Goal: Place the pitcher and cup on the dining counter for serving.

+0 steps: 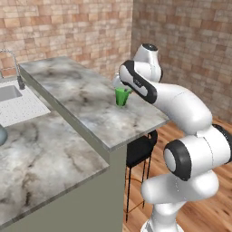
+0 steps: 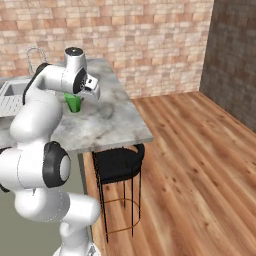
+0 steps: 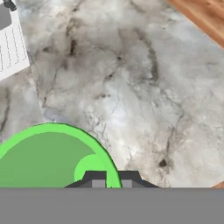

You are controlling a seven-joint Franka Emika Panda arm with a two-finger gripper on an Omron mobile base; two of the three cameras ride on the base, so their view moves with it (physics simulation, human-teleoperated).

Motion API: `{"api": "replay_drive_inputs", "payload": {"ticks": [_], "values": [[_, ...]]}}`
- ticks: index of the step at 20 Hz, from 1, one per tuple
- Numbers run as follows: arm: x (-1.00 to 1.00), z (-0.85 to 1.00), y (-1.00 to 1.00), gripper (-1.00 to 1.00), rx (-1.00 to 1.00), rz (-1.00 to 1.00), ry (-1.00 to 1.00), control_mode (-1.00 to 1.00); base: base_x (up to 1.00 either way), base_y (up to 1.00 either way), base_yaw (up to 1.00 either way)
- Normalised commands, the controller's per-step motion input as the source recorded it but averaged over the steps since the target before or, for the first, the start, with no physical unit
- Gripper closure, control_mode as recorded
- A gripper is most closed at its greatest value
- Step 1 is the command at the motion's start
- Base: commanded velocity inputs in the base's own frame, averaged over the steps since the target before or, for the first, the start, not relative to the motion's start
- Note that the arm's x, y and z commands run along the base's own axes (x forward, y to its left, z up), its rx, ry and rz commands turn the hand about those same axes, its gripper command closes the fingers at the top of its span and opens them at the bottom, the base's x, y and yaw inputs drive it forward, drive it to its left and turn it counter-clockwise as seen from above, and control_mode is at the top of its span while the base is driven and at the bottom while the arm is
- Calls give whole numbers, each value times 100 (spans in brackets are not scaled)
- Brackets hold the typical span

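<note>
No brand, label or writing can be read on anything here.

In the left base view, the far left holds the sink [image 1: 9,93] with its faucet [image 1: 13,63] and the white drainboard [image 1: 25,108], set in the lower counter [image 1: 50,158]. At that view's left edge a pale blue-grey rounded shape, the pitcher [image 1: 2,135], is cut off by the frame and stands on the lower counter. Rightward rises the dining counter [image 1: 86,102], a long marbled slab whose near edge overhangs the sage-green base. Much of its top lies bare between the faucet end and the cup [image 1: 121,96]. The green cup is held upright above the slab, back from the right-hand edge and closer to the end corner than to the faucet end. The gripper [image 1: 130,92] is at the cup's rim, mostly hidden behind the arm.

In the hand view the jaws stand narrow, the fingertips [image 3: 95,179] close on either side of the green rim [image 3: 114,175]; they appear to pinch the cup's wall. Bare marbled stone spreads beyond the cup to the far edge.

Right of the slab, a black stool [image 2: 117,165] sits tucked under the overhang, and open wooden floor [image 2: 200,160] runs to the brick walls [image 2: 150,40].
</note>
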Motion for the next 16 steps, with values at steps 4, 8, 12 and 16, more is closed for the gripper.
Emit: {"api": "replay_drive_inputs", "payload": {"ticks": [4, 8, 12, 16], "values": [[0, -51, 0, 100, 0, 0, 2, -100, 0, 0, 0], [0, -51, 0, 100, 0, -1, 0, -100, 0, 0, 0], [0, -51, 0, 100, 0, -1, 0, -100, 0, 0, 0], [0, -53, 0, 100, -1, 0, 0, -100, 0, 0, 0]]}}
